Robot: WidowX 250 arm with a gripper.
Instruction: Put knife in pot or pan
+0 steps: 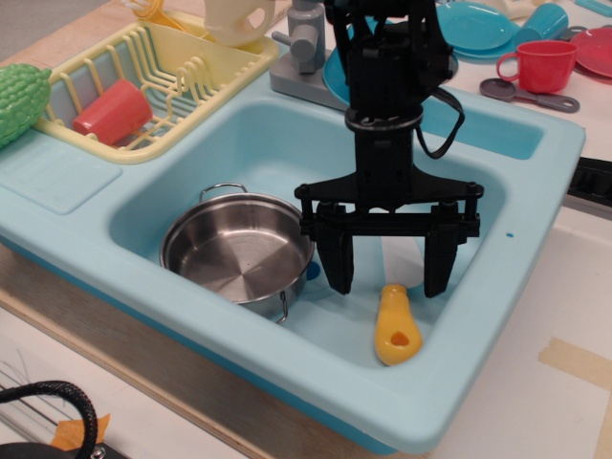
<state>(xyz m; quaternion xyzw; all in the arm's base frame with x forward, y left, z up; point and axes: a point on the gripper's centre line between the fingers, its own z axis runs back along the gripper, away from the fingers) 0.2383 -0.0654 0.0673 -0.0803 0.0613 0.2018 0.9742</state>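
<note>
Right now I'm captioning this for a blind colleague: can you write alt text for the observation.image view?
A black robot gripper, open, hangs low in a light blue toy sink, straddling the white blade of a yellow-handled knife lying on the basin floor. An empty stainless-steel pot sits in the basin beside it; a yellow dish rack holding a red cup stands behind.
</note>
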